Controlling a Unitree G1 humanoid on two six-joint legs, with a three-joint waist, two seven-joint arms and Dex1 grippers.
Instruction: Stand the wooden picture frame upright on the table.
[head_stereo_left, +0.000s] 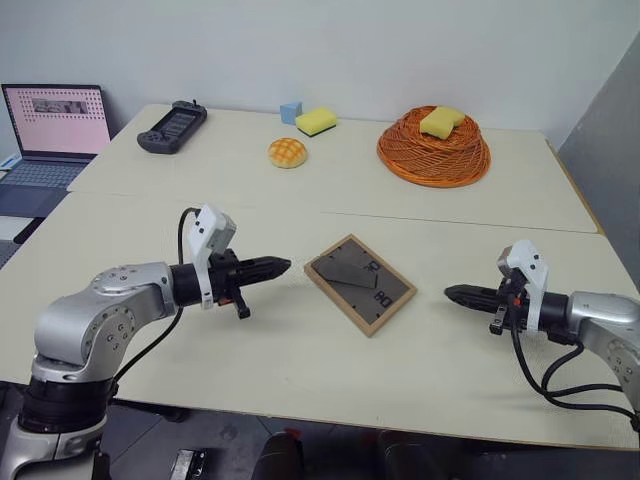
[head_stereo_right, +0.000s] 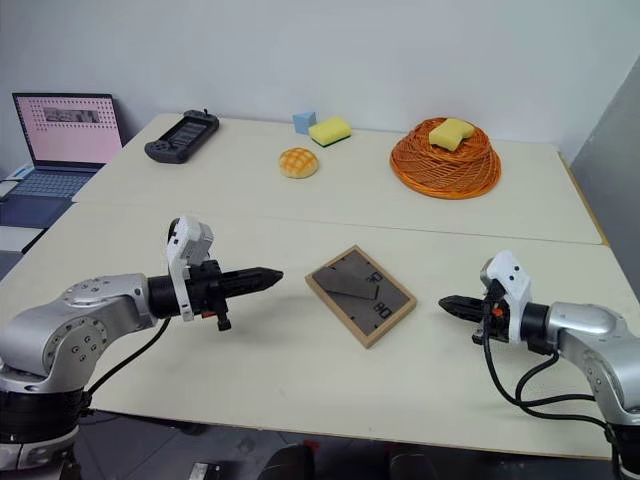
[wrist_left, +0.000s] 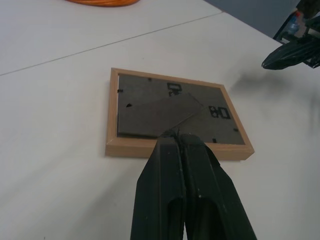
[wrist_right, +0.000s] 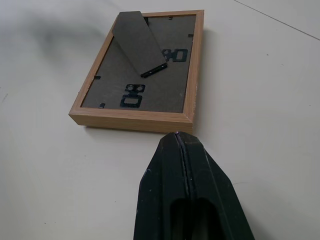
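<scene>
The wooden picture frame (head_stereo_left: 359, 284) lay flat, dark back up, on the counter (head_stereo_left: 300, 370), between my left gripper (head_stereo_left: 280, 266) and right gripper (head_stereo_left: 455, 294), touching neither. Both sets of jaws were closed, empty. A seam crossed the pale counter beyond; a grey wall stood behind.

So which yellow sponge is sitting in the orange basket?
The yellow sponge at the back right, lying on top of the orange woven basket. The other yellow sponge lies flat on the table, right beside a small blue block.
</scene>
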